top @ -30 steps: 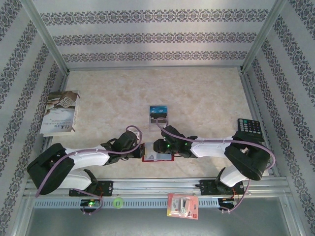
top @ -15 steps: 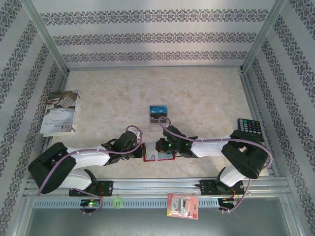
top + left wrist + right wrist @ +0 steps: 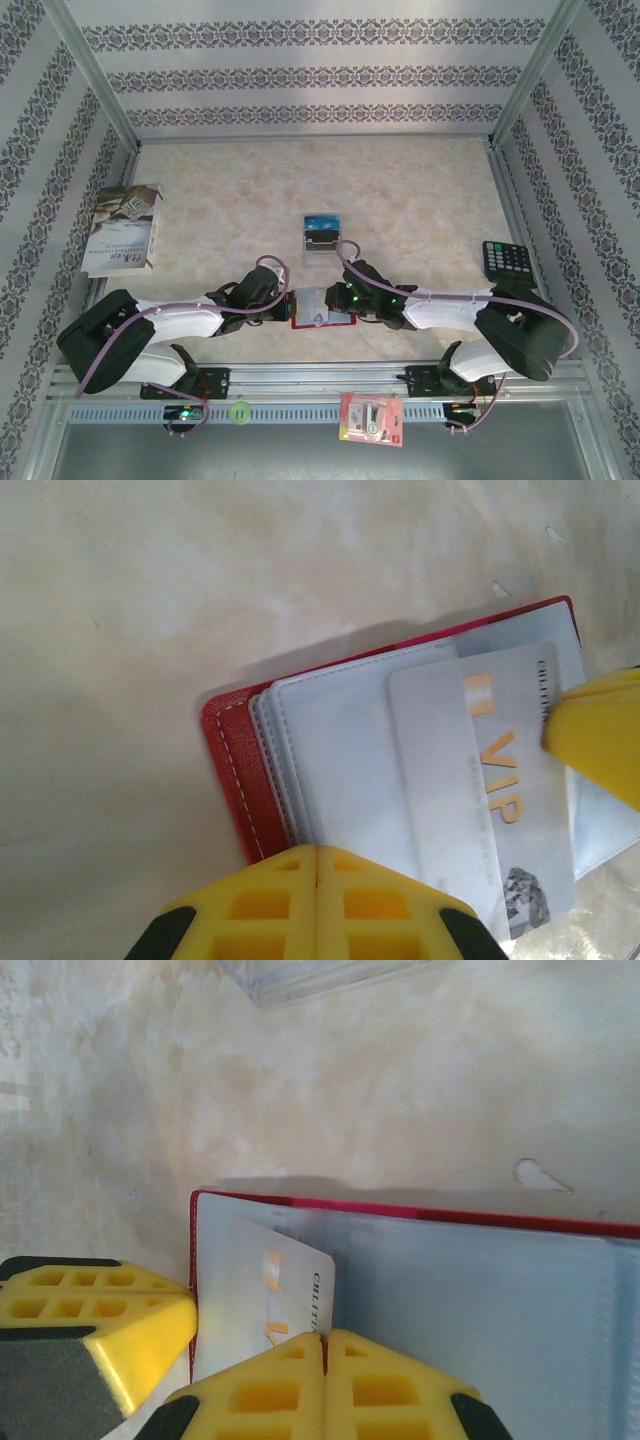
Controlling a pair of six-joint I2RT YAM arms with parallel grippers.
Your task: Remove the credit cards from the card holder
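Observation:
The red card holder (image 3: 322, 321) lies open on the table between both grippers, grey-blue pockets (image 3: 330, 750) facing up. A grey credit card (image 3: 470, 780) marked VIP sticks partly out of a pocket (image 3: 290, 1280). My right gripper (image 3: 334, 300) is shut on that card's edge (image 3: 322, 1338); one of its yellow fingers (image 3: 598, 745) overlaps the card. My left gripper (image 3: 290, 305) is shut, its tips (image 3: 316, 853) resting on the holder's left edge. A blue card (image 3: 323, 222) stands in a clear plastic stand (image 3: 322, 243).
A black calculator (image 3: 505, 260) lies at the right edge and a book (image 3: 122, 227) at the far left. A red-and-white blister pack (image 3: 371, 418) and a green ring (image 3: 238, 411) sit on the front rail. Metal frame posts border the table.
My right gripper has shut on the grey card, and the right arm has swung to the right. The card now shows tilted and further out of the holder. The left arm has stayed put.

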